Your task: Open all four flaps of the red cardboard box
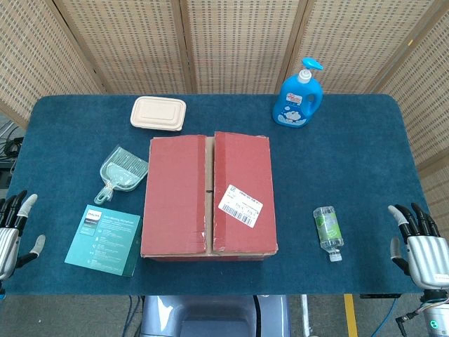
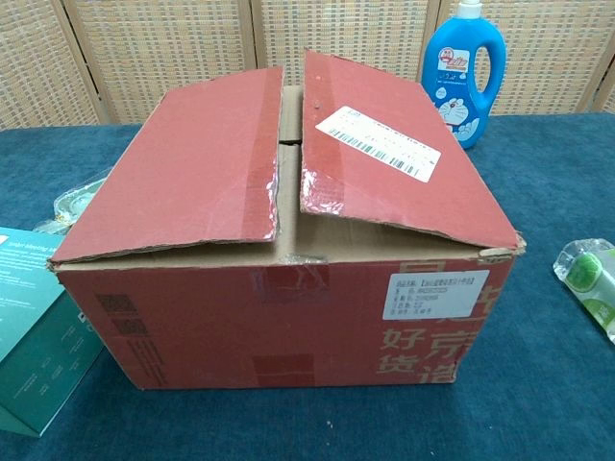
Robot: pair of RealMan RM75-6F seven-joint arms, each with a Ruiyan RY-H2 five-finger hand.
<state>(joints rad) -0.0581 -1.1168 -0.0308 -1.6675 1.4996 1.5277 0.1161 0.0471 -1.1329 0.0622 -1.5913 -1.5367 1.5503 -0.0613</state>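
**Box shut, hands waiting at the edges**

Sitting mid-tabletop (image 1: pixel 337 161): red cardboard box (image 1: pixel 208 196), both top flaps down, a narrow seam between them running front to back. Left flap (image 2: pixel 183 173) and right flap (image 2: pixel 394 154) slightly lifted along the seam in the chest view, a sliver of an inner flap showing in the gap. White shipping label (image 1: pixel 239 204) on the right flap.

Left hand (image 1: pixel 15 228) at the near left edge, fingers spread, holding nothing. Right hand (image 1: pixel 419 242) at the near right edge, likewise wide and empty. Both well apart from the box.

Nothing opened yet, judging by the flaps. Best start: fingertips under the raised seam edge of one outer flap, then a swing outward past vertical so it stays folded back. Same for the other, each hand on its own side. Inner flaps only afterwards.

Worth minding: small clear bottle (image 1: pixel 327 231) near the right side, clear scoop (image 1: pixel 121 173) and teal box (image 1: pixel 103 239) on the left, where falling flaps or a sliding box could nudge them. Blue detergent bottle (image 1: pixel 299 97) and beige lidded container (image 1: pixel 158 113) behind.
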